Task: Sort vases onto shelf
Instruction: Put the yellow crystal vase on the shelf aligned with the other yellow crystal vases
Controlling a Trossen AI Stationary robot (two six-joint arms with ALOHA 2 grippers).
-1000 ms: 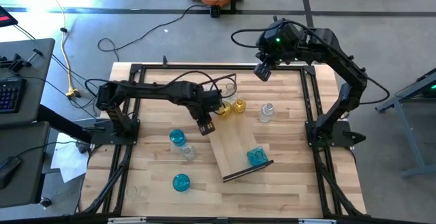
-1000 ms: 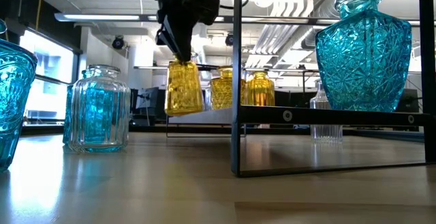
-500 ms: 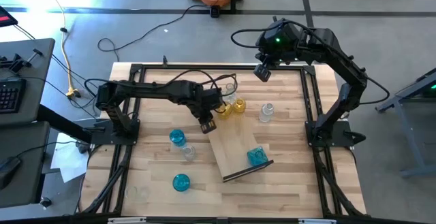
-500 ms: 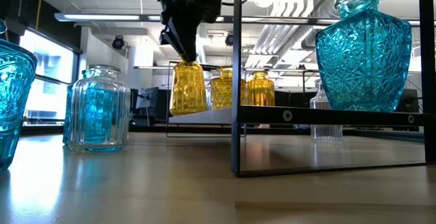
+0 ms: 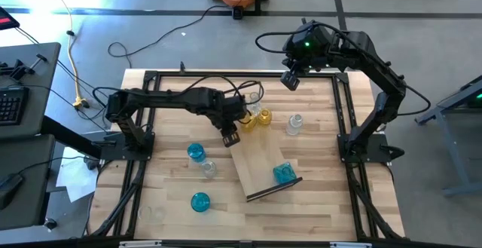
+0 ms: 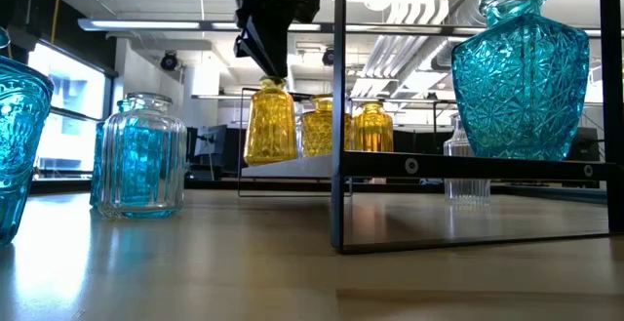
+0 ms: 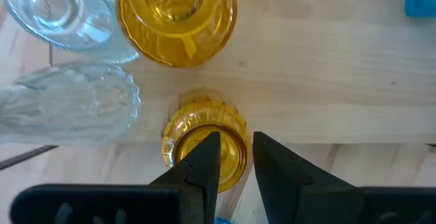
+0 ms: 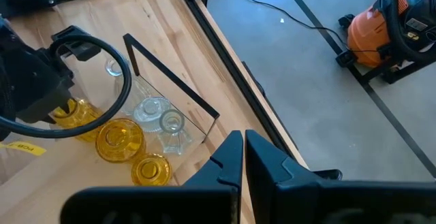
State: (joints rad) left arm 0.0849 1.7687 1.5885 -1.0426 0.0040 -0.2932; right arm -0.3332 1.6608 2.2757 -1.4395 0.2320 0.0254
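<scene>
My left gripper (image 5: 229, 136) is shut on an amber-yellow vase (image 6: 270, 126) at the left edge of the light-wood shelf (image 5: 260, 161). Two more yellow vases (image 5: 263, 117) (image 5: 246, 122) stand on the shelf just beyond it, with clear vases (image 7: 68, 108) beside them. A blue vase (image 5: 283, 173) stands at the shelf's near end. Two blue vases (image 5: 196, 152) (image 5: 200, 201) and a clear one (image 5: 208, 168) stand on the table. My right gripper (image 5: 290, 81) is shut and empty, high over the table's far edge. My left gripper holds the yellow vase by the rim of its neck (image 7: 231, 137), with one finger (image 7: 204, 157) in the mouth and the other (image 7: 272, 163) outside. The fingers come from above, pointing down. The vase hangs nearly upright below them (image 6: 270, 87). Whether its base touches the shelf, I cannot tell.
The shelf's dark metal end frame (image 6: 338, 116) stands upright near the blue vase. A clear vase (image 5: 294, 124) stands on the table right of the shelf, and another (image 5: 151, 212) near the front left corner. Dark frame rails (image 5: 135, 180) run along the table's sides.
My left gripper has carried the yellow vase a little toward the table's right and far side, nearer to the two other yellow vases, and slightly up. The vase has swung from tilted to nearly upright. The gripper stays shut on it.
</scene>
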